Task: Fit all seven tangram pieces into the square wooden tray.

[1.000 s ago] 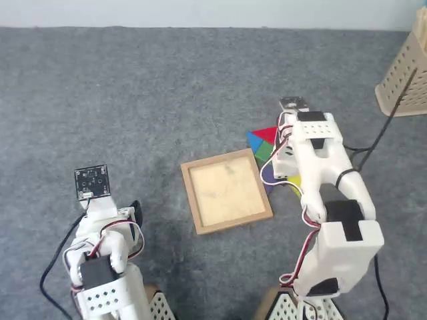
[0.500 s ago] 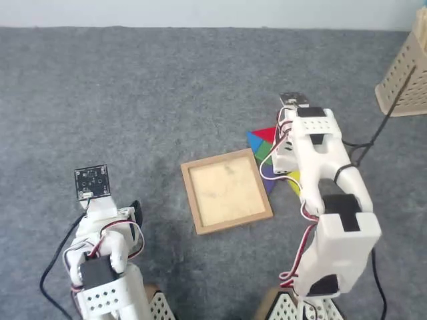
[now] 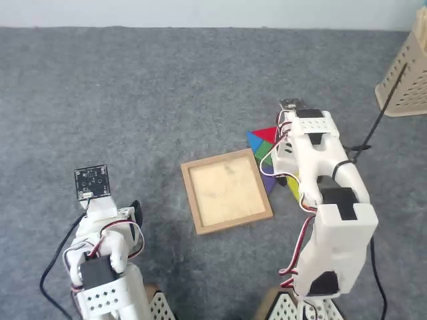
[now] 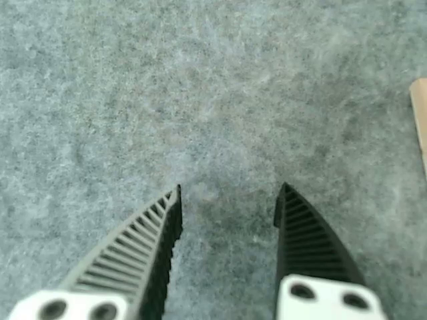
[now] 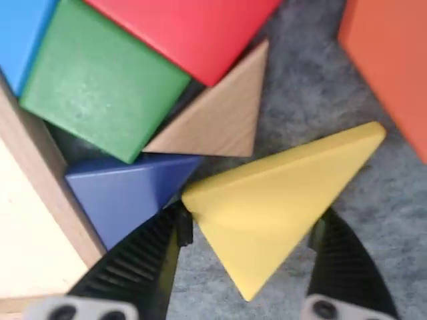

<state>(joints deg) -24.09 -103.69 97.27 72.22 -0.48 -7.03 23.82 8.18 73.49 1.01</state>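
Grey felt-like worktop [image 3: 133, 100] carries the square wooden tray [image 3: 189, 197] at centre, its floor bare: no piece is seated yet. The tangram pieces lie bunched just right of the tray's far-right corner, close enough that each needs only a short transfer. In the right wrist view the green square [image 5: 100, 83], red triangle [image 5: 187, 27], plain wooden triangle [image 5: 217, 120] and dark blue triangle [image 5: 123, 193] abut one another, the blue one against the tray rim; an orange piece [image 5: 390, 60] sits slightly apart. The right hand [image 5: 248, 220] brackets the yellow triangle [image 5: 267, 207], one finger at each slanted edge, apparently clamped on it; the triangle's corner overlaps the blue piece, suggesting it is tilted or raised. The right arm [image 3: 320, 173] stretches from the near edge over the cluster, wrist pointing down. The left hand [image 4: 230, 189] is spread and holds nothing, poised over bare worktop left of the tray, its arm folded back, presumably leaving room.
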